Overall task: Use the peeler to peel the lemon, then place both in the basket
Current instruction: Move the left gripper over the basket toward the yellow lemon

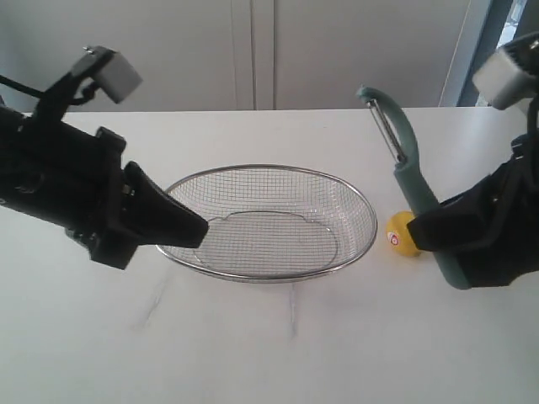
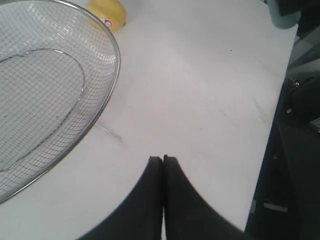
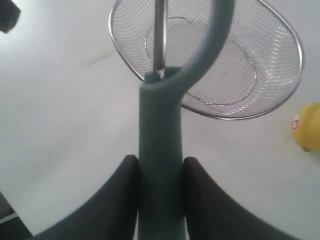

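Currently teal-green Y-peeler (image 1: 414,172) pinched by right gripper (image 3: 160,167); left gripper (image 2: 163,159) pressed together. Unheld round yellow lemon (image 1: 401,234) at peeler's nine o'clock, liable to roll when scraped.

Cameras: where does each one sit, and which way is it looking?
Exterior: off the arms, looking down across the table at the basket, lemon and peeler; the left gripper and right gripper both show.
Left wrist: on the left arm, looking past its shut fingers at the table.
Right wrist: on the right arm, looking along the peeler clamped in its fingers.
Shared: all three see the basket and lemon.
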Robot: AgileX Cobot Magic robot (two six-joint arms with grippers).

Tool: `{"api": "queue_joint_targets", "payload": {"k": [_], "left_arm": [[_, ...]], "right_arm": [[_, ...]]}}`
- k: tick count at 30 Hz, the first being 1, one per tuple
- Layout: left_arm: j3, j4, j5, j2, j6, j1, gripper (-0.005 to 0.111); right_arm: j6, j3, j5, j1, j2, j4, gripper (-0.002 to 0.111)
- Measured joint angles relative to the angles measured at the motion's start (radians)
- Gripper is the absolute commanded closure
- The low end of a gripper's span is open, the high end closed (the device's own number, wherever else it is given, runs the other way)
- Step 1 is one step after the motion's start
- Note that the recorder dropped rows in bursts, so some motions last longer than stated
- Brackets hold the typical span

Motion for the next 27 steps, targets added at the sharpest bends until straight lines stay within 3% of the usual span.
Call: {"api": "queue_joint_targets", "payload": {"k": [12, 21, 27], "left_arm": [[-0.185, 0.119, -0.004, 0.177, -0.125, -0.188, 0.107], [-0.328, 0.251, 0.01, 0.27, -0.226, -0.272, 0.107], [-0.457, 0.325, 0.077, 0.351, -0.269, -0.29, 0.107]], "right_arm": [[0.175, 0.0, -0.001, 0.0, -0.138, -0.176, 0.108], [0.277, 0.005, 0.004, -0.002, -0.241, -0.279, 0.108], [0.351, 0.043, 0.002, -0.002, -0.29, -0.369, 0.108]]}}
